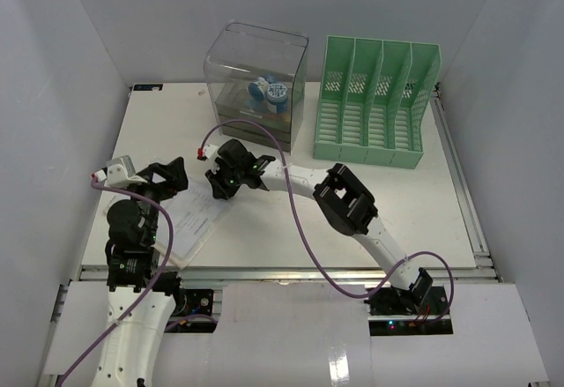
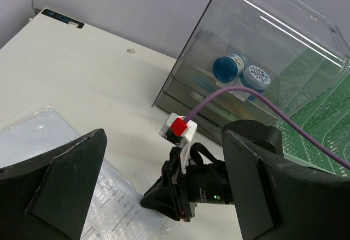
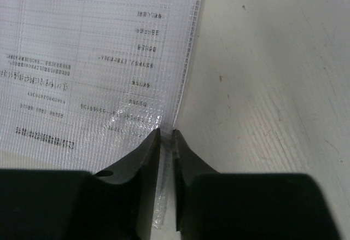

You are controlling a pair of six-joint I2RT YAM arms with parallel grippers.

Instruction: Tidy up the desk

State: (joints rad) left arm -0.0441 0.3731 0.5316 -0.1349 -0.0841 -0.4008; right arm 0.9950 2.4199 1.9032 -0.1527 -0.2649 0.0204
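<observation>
On the white desk (image 1: 423, 211) a clear mesh document pouch (image 1: 189, 219) with a printed sheet inside lies flat at the front left. My right gripper (image 1: 216, 189) reaches across to the pouch's far right edge. In the right wrist view its jaws (image 3: 167, 136) are pinched on that thin edge of the pouch (image 3: 82, 59), almost touching. My left gripper (image 1: 163, 180) hovers just left of it, wide open and holding nothing. The left wrist view shows its fingers (image 2: 60, 185) far apart, framing the right gripper (image 2: 150, 200) and the pouch (image 2: 54, 141).
A clear drawer box (image 1: 256, 74) with blue rolls (image 1: 269, 94) inside stands at the back centre. A green file rack (image 1: 374, 100) stands to its right. The right arm's purple cable (image 1: 264, 136) loops above the desk near the box.
</observation>
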